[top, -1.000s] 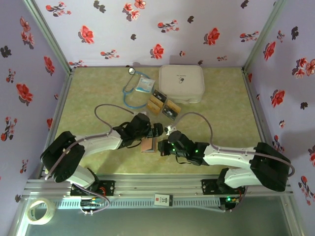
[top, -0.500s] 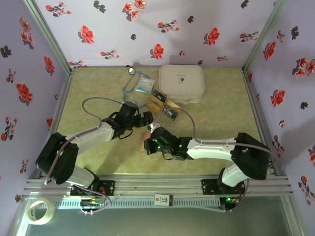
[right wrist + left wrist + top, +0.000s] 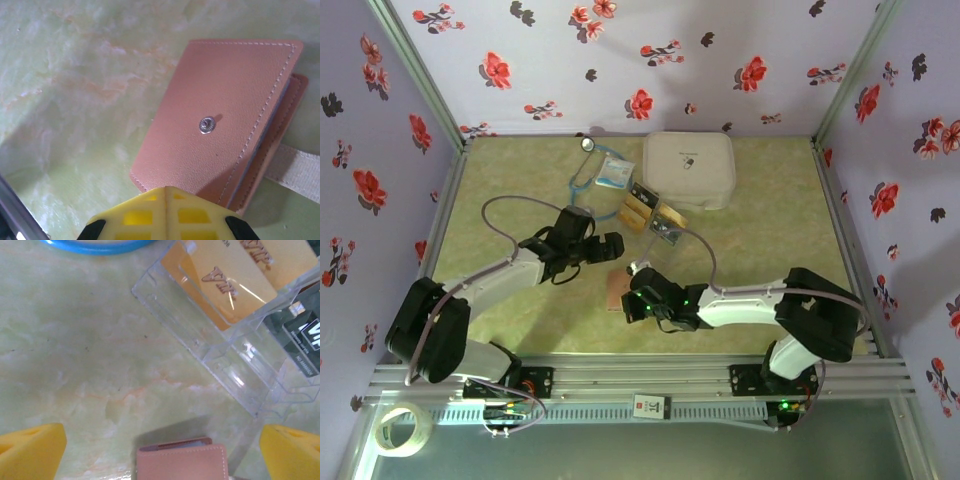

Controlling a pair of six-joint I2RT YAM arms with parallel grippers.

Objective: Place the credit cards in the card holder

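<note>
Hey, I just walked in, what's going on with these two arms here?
Two arms are meant to slip the credit cards into the card holder. The cards, gold and black, sit in a clear stand on the table. The right gripper, jaws shut, has its tips at the edge of the closed holder. The left gripper hovers between holder and stand, jaws wide open. Neither holds a card.

This is a robot lab: two robot arms [image 3: 490,285] sit on a metal rail [image 3: 640,378] by a green table [image 3: 515,190] with flowery walls [image 3: 720,30] around it.
</note>
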